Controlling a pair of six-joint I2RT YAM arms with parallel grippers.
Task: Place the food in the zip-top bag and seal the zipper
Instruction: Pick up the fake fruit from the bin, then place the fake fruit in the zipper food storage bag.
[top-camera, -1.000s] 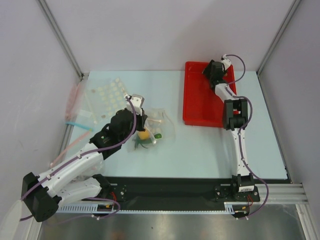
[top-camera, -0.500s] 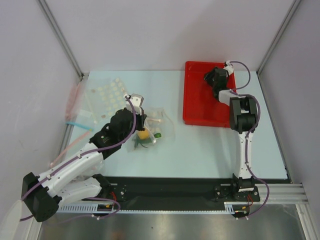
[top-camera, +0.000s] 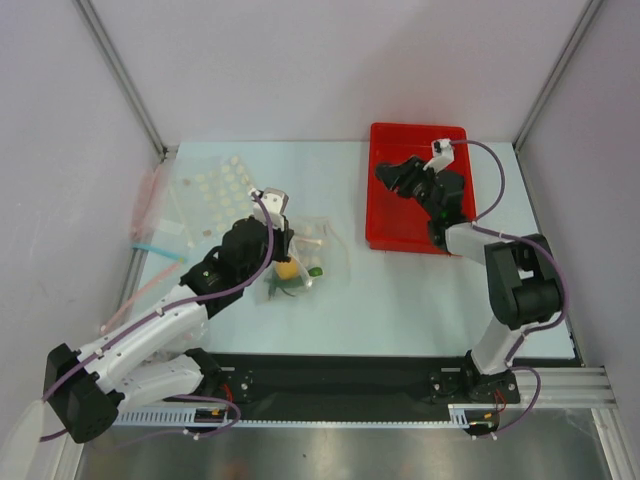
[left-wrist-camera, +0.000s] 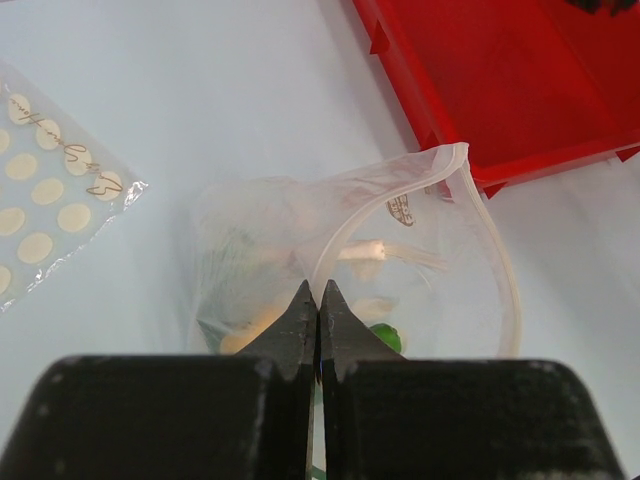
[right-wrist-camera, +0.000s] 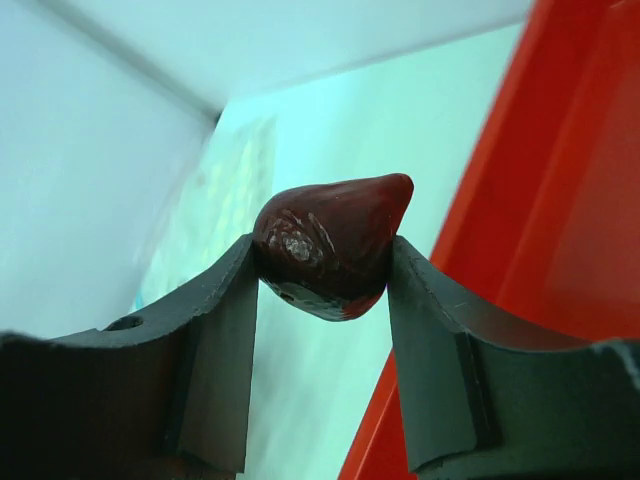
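Note:
The zip-top bag (top-camera: 318, 252) lies on the table left of centre, its mouth open towards the red tray. A yellow lemon-like ball (top-camera: 288, 268) and a green piece (top-camera: 315, 271) show inside it. My left gripper (top-camera: 283, 238) is shut on the bag's near rim; in the left wrist view the fingertips (left-wrist-camera: 319, 296) pinch the pale zip strip (left-wrist-camera: 497, 262), with the yellow (left-wrist-camera: 248, 332) and green (left-wrist-camera: 386, 336) food behind them. My right gripper (top-camera: 392, 176) hovers over the tray's left part, shut on the dark maroon ball (right-wrist-camera: 330, 243). The slider tab is not visible.
The red tray (top-camera: 388, 225) stands at the back right and also shows in the left wrist view (left-wrist-camera: 470, 90). A flatter dotted bag (top-camera: 212, 186) lies at the back left. Plain clear bags with pink and blue strips (top-camera: 150, 245) lie along the left edge.
My right gripper has swung from the tray's far right corner leftwards over the tray, carrying the maroon ball. The left arm and the bag have not moved.

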